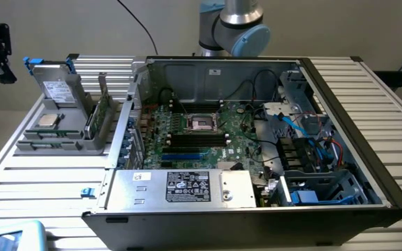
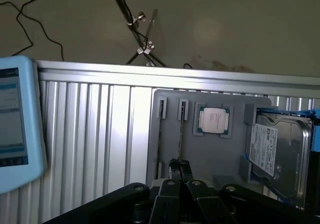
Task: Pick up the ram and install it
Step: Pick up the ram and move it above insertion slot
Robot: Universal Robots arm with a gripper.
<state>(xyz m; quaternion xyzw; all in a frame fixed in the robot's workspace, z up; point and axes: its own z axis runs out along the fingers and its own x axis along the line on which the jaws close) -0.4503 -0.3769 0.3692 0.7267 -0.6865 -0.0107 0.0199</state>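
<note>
1. Gripper [image 2: 179, 166], closest to the wrist lens, hangs above the grey holder [image 2: 220, 159] at the end where the ram is stored.
2. Hazard at the holder: the ram [image 2: 180, 134] appears edge-on as a thin stick standing in a narrow slot. It is just beside a second slot [image 2: 161, 129] and near the processor chip [image 2: 214, 120]. A descent slightly off line would likely land on the stick's top edge or on the slot wall instead of straddling the stick.
3. Hazard in the carry: the hard drive [image 1: 56, 89] and the expansion card [image 1: 102, 112] stand upright on the same holder. A low sideways pass toward the case could clip either one.
4. Hazard at the case [image 1: 368, 130]: the memory slots [image 1: 198, 138] lie just below the processor socket [image 1: 202, 122], with cables [image 1: 257, 112] toward the exterior view's right. A tilted stick would probably jam or flex.
5. Pincer state: the fingers [image 2: 173, 165] are pressed together, holding nothing and touching nothing. Brought down like this, they would strike the ram rather than take it between them.
</note>
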